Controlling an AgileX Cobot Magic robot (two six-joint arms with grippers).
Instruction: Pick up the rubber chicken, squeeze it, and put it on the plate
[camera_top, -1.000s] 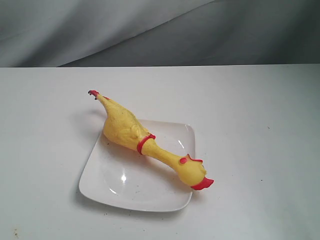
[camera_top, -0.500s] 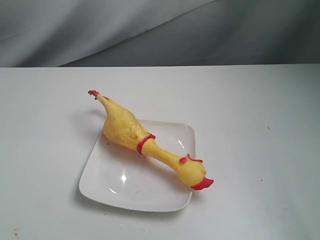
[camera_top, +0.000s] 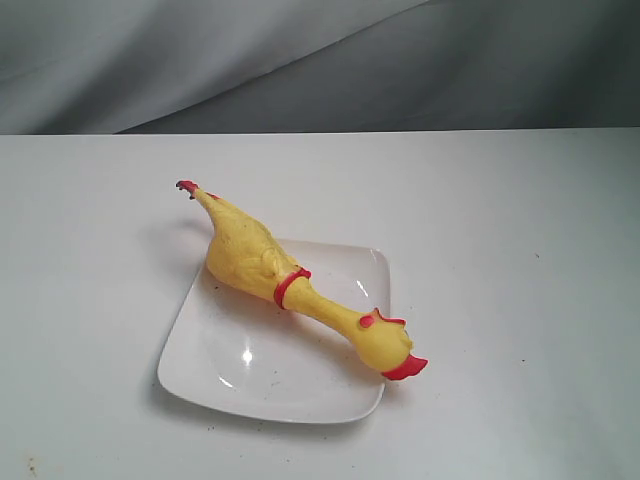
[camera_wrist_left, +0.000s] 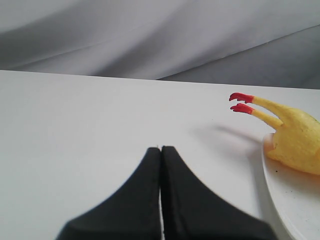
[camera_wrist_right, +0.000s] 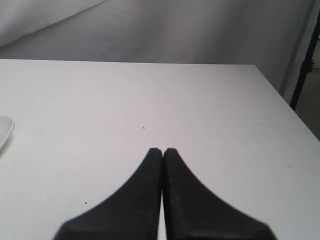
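The yellow rubber chicken (camera_top: 270, 265) lies diagonally across the white square plate (camera_top: 250, 375). Its red feet stick out past the plate's far left corner and its red-beaked head hangs over the right rim. In the left wrist view the chicken's (camera_wrist_left: 295, 137) feet and rear body show beside the plate's rim (camera_wrist_left: 280, 192). My left gripper (camera_wrist_left: 160, 148) is shut and empty, over bare table away from the chicken. My right gripper (camera_wrist_right: 162, 149) is also shut and empty; only a sliver of the plate (camera_wrist_right: 4, 129) shows at the edge of its view. Neither gripper appears in the exterior view.
The white table (camera_top: 500, 220) carries the plate, backed by a grey cloth backdrop (camera_top: 320, 60). In the right wrist view the table's edge (camera_wrist_right: 285, 97) drops off near a black stand pole (camera_wrist_right: 307, 55).
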